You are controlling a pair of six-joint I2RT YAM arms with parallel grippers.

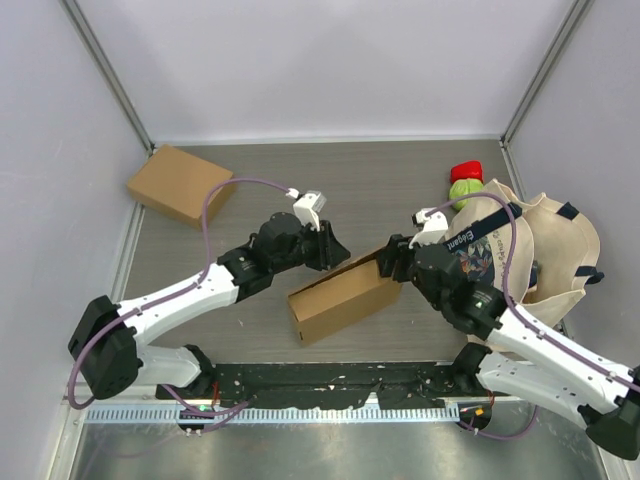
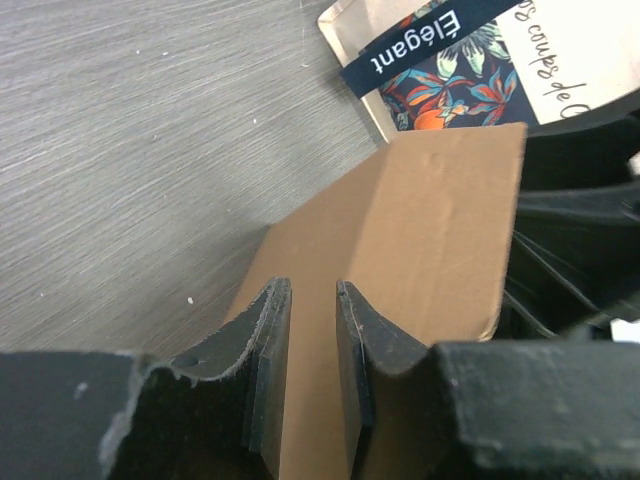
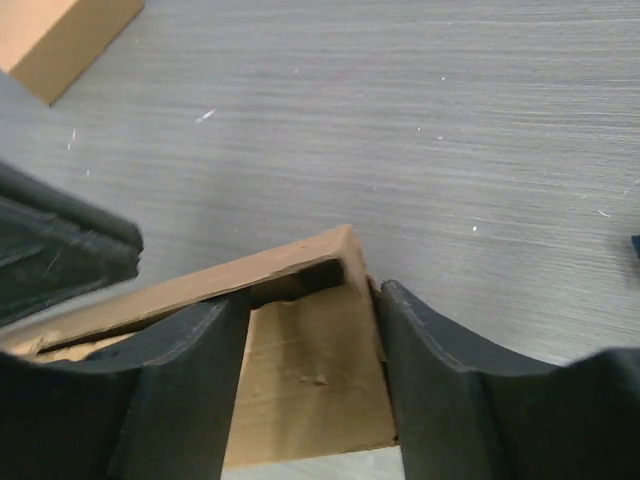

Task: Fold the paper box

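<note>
The brown paper box lies partly formed on the table's near middle, its long side slanting up to the right. My right gripper is at its right end; in the right wrist view its jaws straddle that open end of the box. My left gripper hovers over the box's far edge. In the left wrist view its fingers stand a narrow gap apart, with nothing between them, above the box's top panel.
A second, folded brown box lies at the back left and shows in the right wrist view. A printed tote bag lies at the right, with a green and red toy behind it. Walls enclose three sides of the table.
</note>
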